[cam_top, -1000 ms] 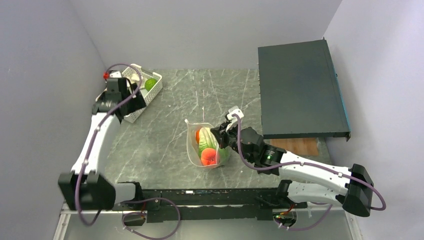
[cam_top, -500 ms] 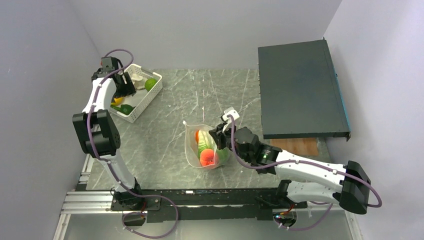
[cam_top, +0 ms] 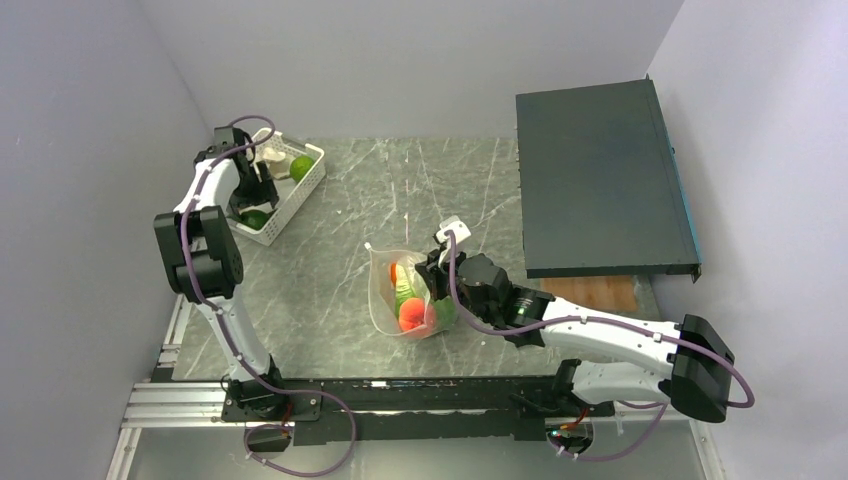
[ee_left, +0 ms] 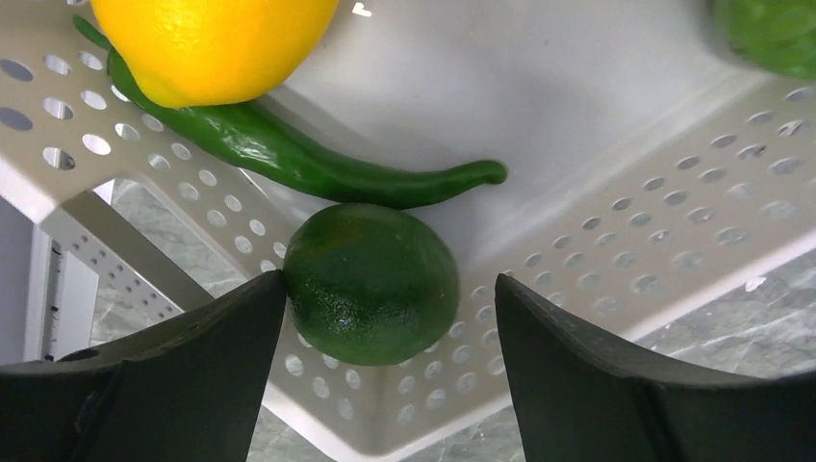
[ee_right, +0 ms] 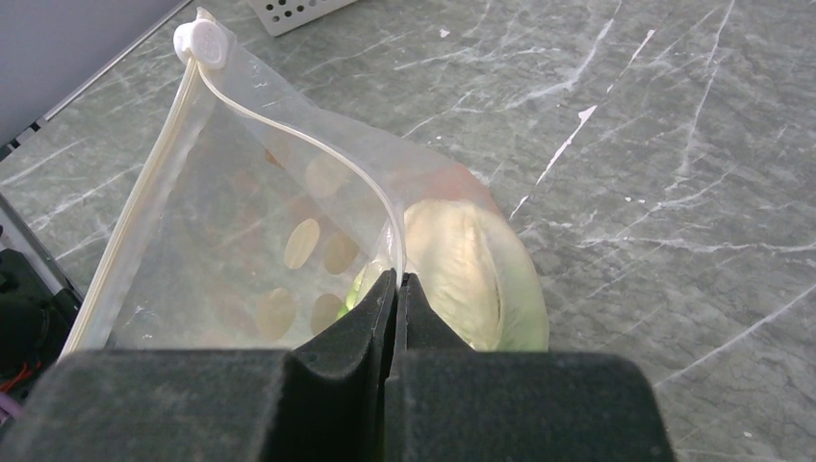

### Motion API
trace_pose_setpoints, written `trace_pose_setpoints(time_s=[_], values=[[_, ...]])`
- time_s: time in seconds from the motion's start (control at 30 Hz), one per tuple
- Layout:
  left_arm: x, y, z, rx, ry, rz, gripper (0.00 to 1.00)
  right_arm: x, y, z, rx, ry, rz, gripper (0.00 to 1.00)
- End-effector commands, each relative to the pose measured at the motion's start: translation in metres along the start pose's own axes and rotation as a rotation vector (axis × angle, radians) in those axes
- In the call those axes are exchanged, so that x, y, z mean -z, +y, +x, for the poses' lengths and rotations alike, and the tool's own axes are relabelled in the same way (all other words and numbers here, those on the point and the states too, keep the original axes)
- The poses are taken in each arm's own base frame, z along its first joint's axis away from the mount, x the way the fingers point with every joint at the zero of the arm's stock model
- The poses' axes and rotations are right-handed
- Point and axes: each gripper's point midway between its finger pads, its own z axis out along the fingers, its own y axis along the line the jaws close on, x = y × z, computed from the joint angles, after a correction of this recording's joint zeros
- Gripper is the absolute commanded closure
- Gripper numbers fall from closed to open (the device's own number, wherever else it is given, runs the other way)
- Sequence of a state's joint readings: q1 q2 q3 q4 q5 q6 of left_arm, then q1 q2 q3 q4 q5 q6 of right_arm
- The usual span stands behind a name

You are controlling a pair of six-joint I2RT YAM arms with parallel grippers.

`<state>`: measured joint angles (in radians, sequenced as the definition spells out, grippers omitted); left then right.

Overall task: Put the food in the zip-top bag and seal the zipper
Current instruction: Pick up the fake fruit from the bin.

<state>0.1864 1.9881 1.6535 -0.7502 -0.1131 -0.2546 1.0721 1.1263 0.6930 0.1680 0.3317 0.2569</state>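
The left gripper stood wide open around the round dark green fruit, which lay in a corner of the white perforated plastic basket. One finger seemed to touch the fruit and the other one was apart from it. The long dark green pepper lay against the fruit, and the yellow-orange citrus rested on the pepper.

The right gripper was closed tightly on the whitish zipper strip of the clear crinkly plastic bag, holding its mouth up. The pale green lettuce was just behind the rim, and in the top view a red-orange round fruit lay already inside.

I judged the risks like this. The fruit was round and smooth, so an uneven closing could make it roll out. The basket walls were very near, so a finger could catch a wall and push or lift the light basket. The pepper could be dragged together with it. On the other side, the pinch was only on a thin rim; if it slipped, the mouth would collapse and nothing more could enter.
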Motion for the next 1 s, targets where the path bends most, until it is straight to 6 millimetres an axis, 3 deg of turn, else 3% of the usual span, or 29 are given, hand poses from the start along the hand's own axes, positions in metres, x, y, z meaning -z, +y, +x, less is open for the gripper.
trace_pose_setpoints(time_s=[0.0,0.4,0.7,0.97], values=[[0.008,-0.003,0.001,0.009,0.009,0.005,0.15,-0.001,0.008,-0.034,-0.024,-0.088,-0.016,1.0],[0.003,0.004,0.039,-0.064,0.114,-0.073,0.18,0.007,0.008,-0.041,-0.038,-0.112,-0.029,1.0],[0.01,0.003,0.04,-0.133,0.096,-0.126,0.43,0.01,0.01,-0.044,-0.046,-0.118,-0.042,1.0],[0.046,0.003,0.02,-0.162,-0.058,-0.196,0.62,0.01,0.01,-0.043,-0.046,-0.118,-0.041,1.0]])
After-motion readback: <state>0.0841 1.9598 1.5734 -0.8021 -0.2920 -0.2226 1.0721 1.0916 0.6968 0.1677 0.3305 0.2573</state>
